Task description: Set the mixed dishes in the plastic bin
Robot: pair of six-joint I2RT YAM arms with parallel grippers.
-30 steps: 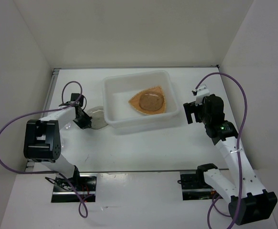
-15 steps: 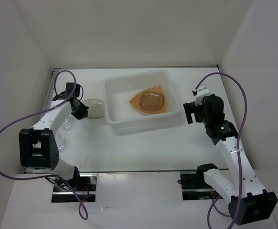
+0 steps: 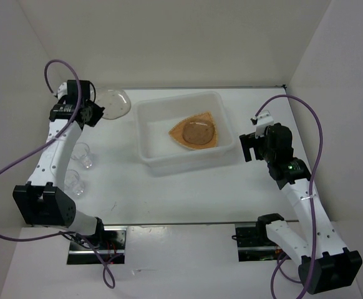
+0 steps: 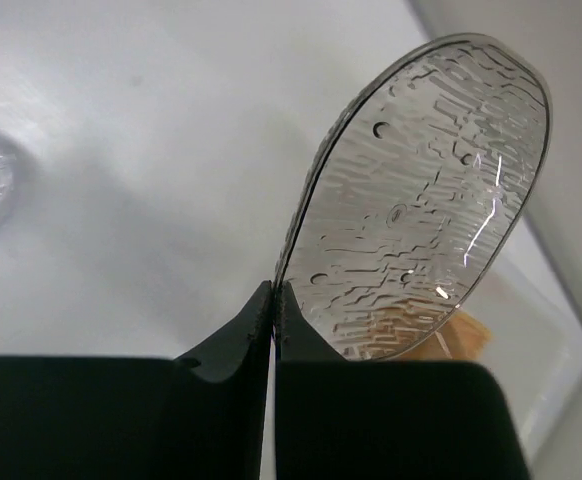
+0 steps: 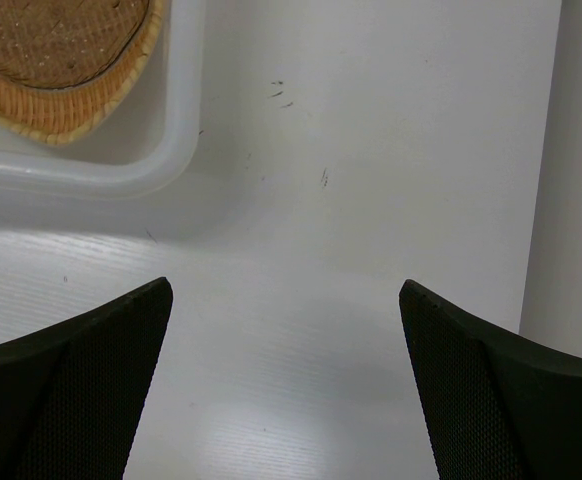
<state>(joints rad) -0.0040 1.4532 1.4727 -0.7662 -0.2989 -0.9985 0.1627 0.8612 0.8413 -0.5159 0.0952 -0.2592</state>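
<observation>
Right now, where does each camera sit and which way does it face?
Top external: fixed above and behind the arms, looking down on the table; both arms show, the left gripper pinching a clear plate.
Left wrist: on the left arm, looking along its shut fingers at that plate.
Right wrist: on the right arm, looking down at the table between the right gripper's open fingers.
Shared: the orange plate in the bin shows in all three.
</observation>
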